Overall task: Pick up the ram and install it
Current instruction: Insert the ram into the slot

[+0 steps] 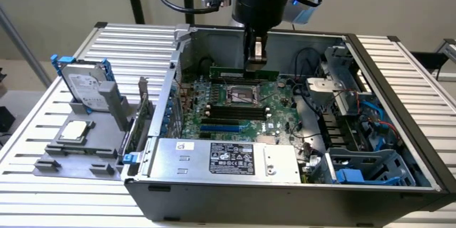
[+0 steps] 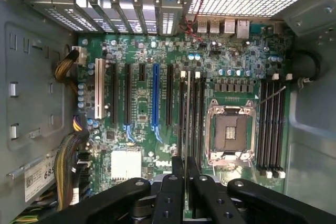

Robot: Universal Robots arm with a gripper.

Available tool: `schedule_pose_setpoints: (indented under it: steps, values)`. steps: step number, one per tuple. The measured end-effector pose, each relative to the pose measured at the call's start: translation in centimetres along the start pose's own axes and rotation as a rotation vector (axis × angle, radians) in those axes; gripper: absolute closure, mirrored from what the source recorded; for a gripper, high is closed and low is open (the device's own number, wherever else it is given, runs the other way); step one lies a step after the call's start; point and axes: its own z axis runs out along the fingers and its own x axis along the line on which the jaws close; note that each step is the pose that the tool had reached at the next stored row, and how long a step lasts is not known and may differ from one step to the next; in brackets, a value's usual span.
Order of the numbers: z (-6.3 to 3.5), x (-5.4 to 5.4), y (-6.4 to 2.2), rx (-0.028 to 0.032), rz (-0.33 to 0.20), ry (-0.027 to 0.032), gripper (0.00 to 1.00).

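Ram (image 1: 232, 72) is being gripped by the gripper (image 1: 257, 64), black fingers (image 1: 256, 52) being pressed together on its top edge near mid-length. Stick is being held level and on edge, long side running across the exterior view. It is being held inside the open computer case (image 1: 285, 198), above the motherboard (image 1: 274, 100), and is being seen against the case's far wall, just past the CPU socket (image 1: 242, 95) in that picture. Height over the board cannot be judged; contact with a slot cannot be told. Black memory slots (image 1: 235, 111) are being shown on the socket's near side.

In the wrist view the ram (image 2: 188, 142) is being seen edge-on as a thin pale strip, pinched between the fingers (image 2: 173, 187) of the gripper (image 2: 186, 169). Strip is being lined up along a bank of memory slots (image 2: 198, 114) just beside the CPU socket (image 2: 230, 132); a second bank (image 2: 270, 124) is being shown on the socket's other side. Which slot is under it cannot be told.

Power supply (image 1: 228, 158) is being shown at the case's near end. On the exterior view's left, a grey holder (image 1: 71, 158) on the slatted table (image 1: 135, 38) is being occupied by an upright hard drive (image 1: 84, 84) and a flat-lying silver processor chip (image 1: 75, 131).
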Motion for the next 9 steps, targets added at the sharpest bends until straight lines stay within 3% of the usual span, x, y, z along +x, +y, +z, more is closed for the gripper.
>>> schedule_pose_setpoints:
  steps: [9]
  values:
    - [1.62,0.8,-0.17,0.0001,0.000,-0.0002,0.86]
